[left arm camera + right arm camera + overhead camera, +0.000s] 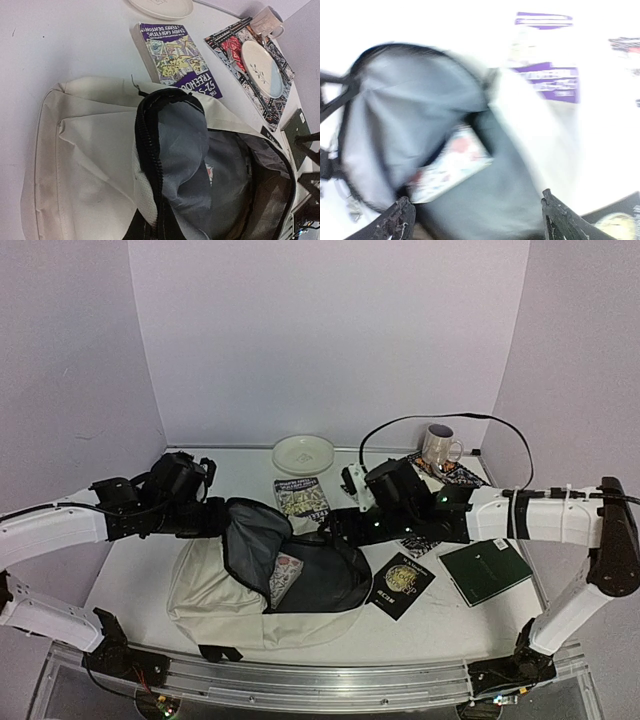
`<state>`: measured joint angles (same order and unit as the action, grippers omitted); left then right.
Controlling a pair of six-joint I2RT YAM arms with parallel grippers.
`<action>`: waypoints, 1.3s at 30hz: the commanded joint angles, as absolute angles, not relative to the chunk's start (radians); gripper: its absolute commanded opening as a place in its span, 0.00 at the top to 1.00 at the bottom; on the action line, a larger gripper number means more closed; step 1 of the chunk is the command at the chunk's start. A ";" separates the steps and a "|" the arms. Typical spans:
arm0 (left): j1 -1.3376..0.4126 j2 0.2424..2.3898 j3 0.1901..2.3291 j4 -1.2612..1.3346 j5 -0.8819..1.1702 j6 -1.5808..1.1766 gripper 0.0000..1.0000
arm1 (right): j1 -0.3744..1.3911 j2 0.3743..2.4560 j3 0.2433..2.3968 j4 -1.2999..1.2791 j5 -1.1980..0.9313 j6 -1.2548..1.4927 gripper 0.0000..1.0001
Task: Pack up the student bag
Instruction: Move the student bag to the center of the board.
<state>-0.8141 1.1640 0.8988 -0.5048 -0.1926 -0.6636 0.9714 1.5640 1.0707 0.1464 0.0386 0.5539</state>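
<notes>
The student bag (215, 600) lies at the near middle of the table, cream outside (85, 150), grey inside (410, 100). My left gripper (220, 517) is shut on the edge of its zippered flap (150, 150) and holds it lifted, so the mouth stands open. Its fingers show in the left wrist view. A white book with red pattern (285, 575) lies inside the bag (450, 165). My right gripper (335, 527) hovers over the opening, open and holding nothing (480, 225). The right wrist view is blurred.
A purple book (302, 497) lies behind the bag. A black book with a gold emblem (402, 582) and a green notebook (485, 570) lie to its right. A white plate (303, 452), a mug (440, 445) and a patterned placemat (235, 47) sit at the back.
</notes>
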 commanded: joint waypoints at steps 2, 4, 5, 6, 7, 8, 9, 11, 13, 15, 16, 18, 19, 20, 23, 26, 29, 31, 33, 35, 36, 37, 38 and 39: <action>-0.797 1.174 0.899 -0.539 -0.262 -0.677 1.00 | 0.927 1.624 1.020 0.080 0.081 0.524 0.16; -0.793 1.191 0.906 -0.551 -0.283 -0.677 1.00 | 0.931 1.675 1.031 0.100 0.009 0.526 0.18; -0.791 1.199 0.911 -0.555 -0.292 -0.677 1.00 | 0.937 1.705 1.034 0.121 -0.023 0.531 0.19; -0.789 1.206 0.916 -0.559 -0.300 -0.677 1.00 | 0.944 1.732 1.037 0.147 -0.054 0.537 0.19; -0.788 1.213 0.920 -0.561 -0.309 -0.675 1.00 | 0.956 1.758 1.048 0.165 -0.071 0.544 0.20; -0.787 1.219 0.923 -0.562 -0.319 -0.674 1.00 | 0.969 1.788 1.062 0.179 -0.087 0.550 0.20; -0.786 1.223 0.925 -0.563 -0.330 -0.673 1.00 | 0.980 1.814 1.078 0.195 -0.108 0.556 0.20; -0.780 1.230 0.927 -0.565 -0.355 -0.670 1.00 | 0.999 1.867 1.116 0.234 -0.160 0.572 0.20; -0.769 1.234 0.931 -0.571 -0.378 -0.668 1.00 | 1.021 1.912 1.158 0.278 -0.204 0.590 0.21; -0.756 1.234 0.936 -0.584 -0.407 -0.669 1.00 | 1.044 1.967 1.207 0.312 -0.236 0.606 0.22; -0.745 1.233 0.939 -0.598 -0.427 -0.672 1.00 | 1.057 1.991 1.236 0.325 -0.256 0.610 0.22; -0.725 1.234 0.948 -0.625 -0.463 -0.677 1.00 | 1.085 2.048 1.314 0.339 -0.286 0.615 0.23; -0.714 1.233 0.952 -0.637 -0.478 -0.680 1.00 | 1.097 2.073 1.351 0.344 -0.299 0.615 0.23; -0.704 1.230 0.954 -0.648 -0.490 -0.684 1.00 | 1.110 2.097 1.389 0.346 -0.311 0.613 0.23; -0.674 1.222 0.960 -0.686 -0.544 -0.696 0.99 | 1.134 2.147 1.484 0.348 -0.339 0.605 0.23; -0.639 1.219 0.956 -0.711 -0.582 -0.702 0.97 | 1.137 2.149 1.509 0.347 -0.333 0.588 0.22; -0.614 1.225 0.959 -0.719 -0.597 -0.700 0.94 | 1.138 2.094 1.472 0.344 -0.289 0.552 0.19; -0.611 1.232 0.969 -0.718 -0.600 -0.694 0.90 | 1.137 2.038 1.430 0.339 -0.258 0.520 0.16; -0.611 1.232 0.989 -0.716 -0.573 -0.682 0.85 | 1.135 1.979 1.383 0.327 -0.207 0.493 0.14; -0.611 1.223 1.011 -0.713 -0.539 -0.670 0.75 | 1.130 1.907 1.332 0.315 -0.159 0.469 0.11; -0.611 1.219 1.027 -0.714 -0.523 -0.662 0.71 | 1.125 1.880 1.303 0.308 -0.130 0.459 0.09; -0.611 1.212 1.040 -0.714 -0.505 -0.652 0.66 | 1.119 1.847 1.280 0.302 -0.104 0.450 0.08; -0.611 1.206 1.055 -0.713 -0.489 -0.644 0.61 | 1.113 1.812 1.256 0.295 -0.083 0.442 0.07; -0.611 1.200 1.072 -0.713 -0.477 -0.638 0.56 | 1.104 1.783 1.231 0.288 -0.065 0.435 0.06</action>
<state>-0.6161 1.2335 0.9727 -0.7168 -0.5137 -0.6708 1.1290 1.9492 1.2970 0.3128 -0.1841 0.4997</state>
